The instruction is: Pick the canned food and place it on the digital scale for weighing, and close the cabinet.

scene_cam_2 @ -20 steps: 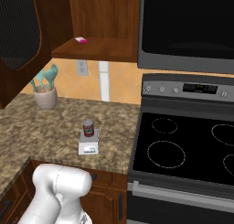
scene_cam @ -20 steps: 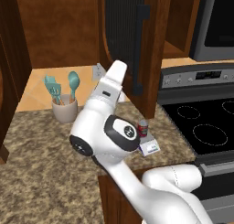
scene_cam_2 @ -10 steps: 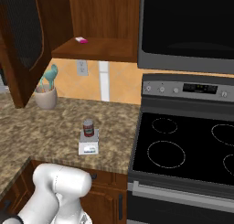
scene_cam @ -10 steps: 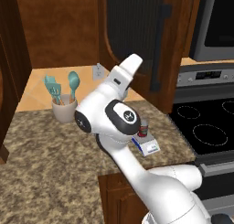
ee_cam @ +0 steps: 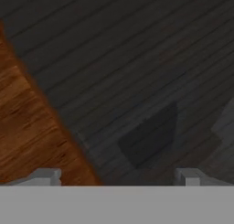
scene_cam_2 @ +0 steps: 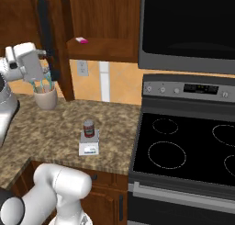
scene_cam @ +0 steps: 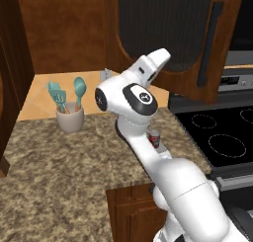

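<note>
The speckled brown tabletop (scene_cam_2: 50,132) ran beside a black stove (scene_cam_2: 183,146). The canned food (scene_cam_2: 88,128) stood on the digital scale (scene_cam_2: 88,146) near the tabletop's front edge. The left base view showed the cabinet (scene_cam: 168,33) door half open. The hand (ee_cam: 116,175) pressed near its ribbed panel, fingers apart.

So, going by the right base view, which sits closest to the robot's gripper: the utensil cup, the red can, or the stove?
1. Utensil cup, just below the gripper, at the left.
2. Canned food, mid-counter on the digital scale.
3. Stove, far right.
</note>
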Motion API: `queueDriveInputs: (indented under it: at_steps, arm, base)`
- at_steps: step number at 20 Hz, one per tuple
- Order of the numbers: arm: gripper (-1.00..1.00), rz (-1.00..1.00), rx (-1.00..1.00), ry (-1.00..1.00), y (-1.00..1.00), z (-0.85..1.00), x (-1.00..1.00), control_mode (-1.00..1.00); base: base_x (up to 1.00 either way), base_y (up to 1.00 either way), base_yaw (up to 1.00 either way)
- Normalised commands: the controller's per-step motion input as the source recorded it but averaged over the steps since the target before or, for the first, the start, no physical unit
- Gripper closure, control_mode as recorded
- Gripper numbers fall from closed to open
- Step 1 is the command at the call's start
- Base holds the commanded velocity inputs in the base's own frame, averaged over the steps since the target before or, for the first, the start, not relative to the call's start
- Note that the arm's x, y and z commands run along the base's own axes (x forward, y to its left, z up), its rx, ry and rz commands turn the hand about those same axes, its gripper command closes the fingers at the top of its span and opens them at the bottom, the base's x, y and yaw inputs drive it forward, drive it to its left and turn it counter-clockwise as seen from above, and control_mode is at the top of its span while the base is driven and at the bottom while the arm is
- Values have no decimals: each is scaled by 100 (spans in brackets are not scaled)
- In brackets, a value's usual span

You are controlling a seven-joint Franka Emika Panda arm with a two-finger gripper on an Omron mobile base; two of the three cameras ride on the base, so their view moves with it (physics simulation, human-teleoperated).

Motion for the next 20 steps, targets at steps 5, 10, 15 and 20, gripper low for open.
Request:
queueDriveInputs:
  at_steps: [5, 10, 15, 20]
  arm:
    - [-100, -2, 14, 0, -53, 1, 56, -100]
    - [-100, 7, 17, 0, -56, 1, 47, -100]
    - [-100, 19, 16, 0, -59, 0, 74, -100]
    - [-100, 29, 13, -6, -35, 0, 99, -100]
  base:
    - [0, 0, 0]
    - [0, 0, 0]
    - [0, 0, 0]
    - [0, 0, 0]
